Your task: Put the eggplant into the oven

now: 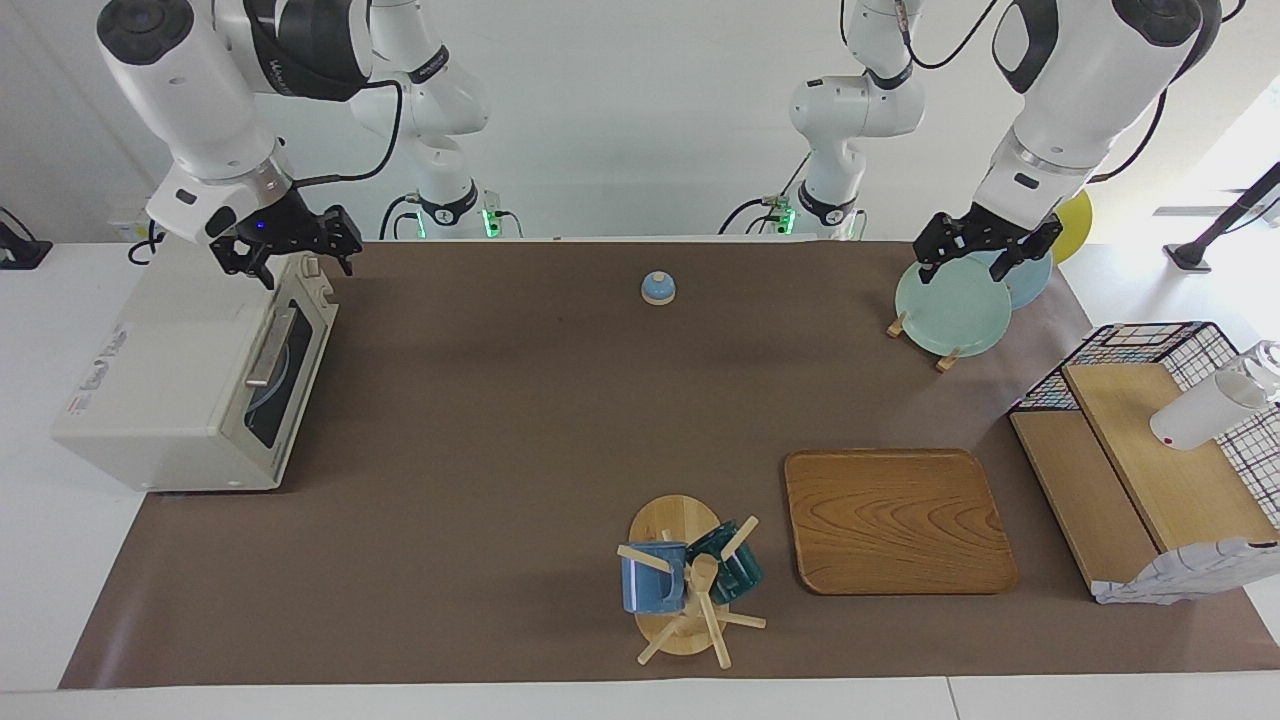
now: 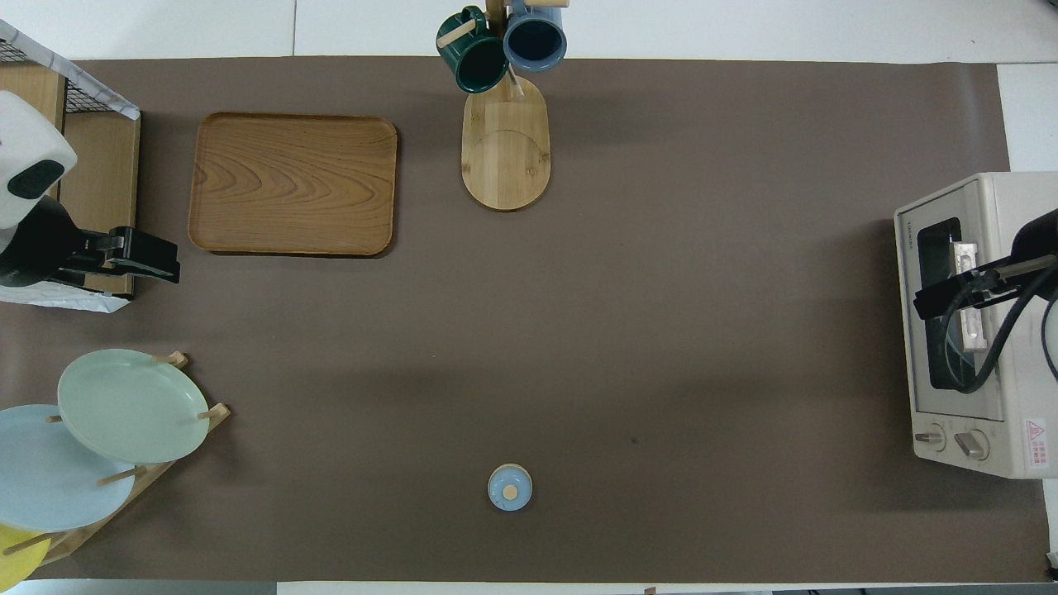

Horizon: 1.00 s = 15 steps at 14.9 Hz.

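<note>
The cream-white oven (image 1: 170, 370) stands at the right arm's end of the table, its dark glass door shut; it also shows in the overhead view (image 2: 992, 330). The eggplant is not in view in either frame. My right gripper (image 1: 295, 255) is open and empty, raised over the oven's top front edge, and in the overhead view (image 2: 930, 302) it lies over the door. My left gripper (image 1: 975, 255) is open and empty near the wire basket; it also shows in the overhead view (image 2: 161, 260).
A plate rack with a green plate (image 1: 950, 305) stands near the left arm. A wooden tray (image 1: 895, 520), a mug tree (image 1: 685, 580), a small blue bell (image 1: 658, 288) and a wire basket with wooden boards (image 1: 1150, 440) are on the brown mat.
</note>
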### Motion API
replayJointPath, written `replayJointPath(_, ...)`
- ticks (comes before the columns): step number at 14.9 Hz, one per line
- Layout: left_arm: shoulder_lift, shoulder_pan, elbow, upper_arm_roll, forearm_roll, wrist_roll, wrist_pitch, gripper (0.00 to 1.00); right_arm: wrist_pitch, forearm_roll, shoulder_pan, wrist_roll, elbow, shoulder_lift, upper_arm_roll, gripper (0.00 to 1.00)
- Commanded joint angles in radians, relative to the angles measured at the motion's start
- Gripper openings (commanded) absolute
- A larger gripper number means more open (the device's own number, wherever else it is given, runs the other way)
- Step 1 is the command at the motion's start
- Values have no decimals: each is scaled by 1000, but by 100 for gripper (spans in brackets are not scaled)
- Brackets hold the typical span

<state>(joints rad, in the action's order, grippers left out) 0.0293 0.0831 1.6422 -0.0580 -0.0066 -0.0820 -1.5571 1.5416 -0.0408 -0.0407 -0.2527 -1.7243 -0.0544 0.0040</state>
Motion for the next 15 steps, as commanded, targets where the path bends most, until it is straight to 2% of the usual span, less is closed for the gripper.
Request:
replayJointPath(1, 26, -14, 21, -9, 23, 4, 3, 100, -6, 53, 21, 75, 5, -18, -47, 100)
replayJointPath(3, 26, -14, 21, -9, 22, 4, 3, 100, -14, 41, 51, 79, -1, -27, -64, 100)
replayJointPath(15, 26, -14, 21, -9, 23, 4, 3, 100, -29, 9, 65, 107, 15, -38, -85, 100)
